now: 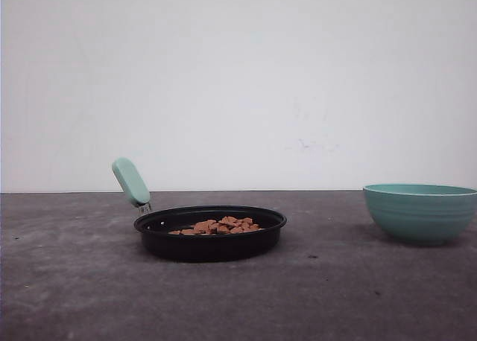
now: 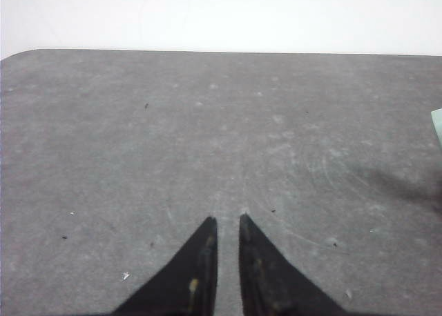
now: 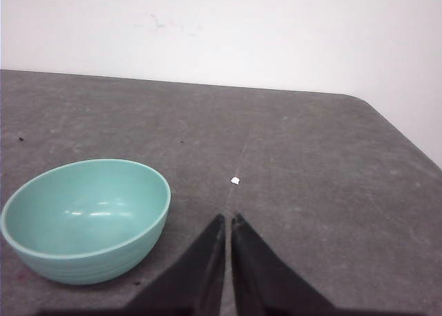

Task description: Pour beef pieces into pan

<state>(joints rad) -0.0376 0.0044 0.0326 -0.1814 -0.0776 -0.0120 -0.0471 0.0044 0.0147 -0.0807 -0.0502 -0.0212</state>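
- Beef pieces (image 1: 220, 226) already heaped low inside the pan (image 1: 210, 234), centre-left on the desk (image 1: 74, 296), mint handle raised toward 10 o'clock from the pan.
- Teal bowl (image 1: 420, 212) upright and apparently empty, well apart at 3 o'clock of the pan.
- Left hand (image 2: 228, 223) nearly closed, a thin gap between the fingers, gripping nothing, above bare desk.
- Right hand (image 3: 228, 219) closed on nothing, bowl just beside it.
- Pour apparently done; remaining step likely a tidy retreat.
- Best kept high and slow, well away from the raised handle and the bowl rim.
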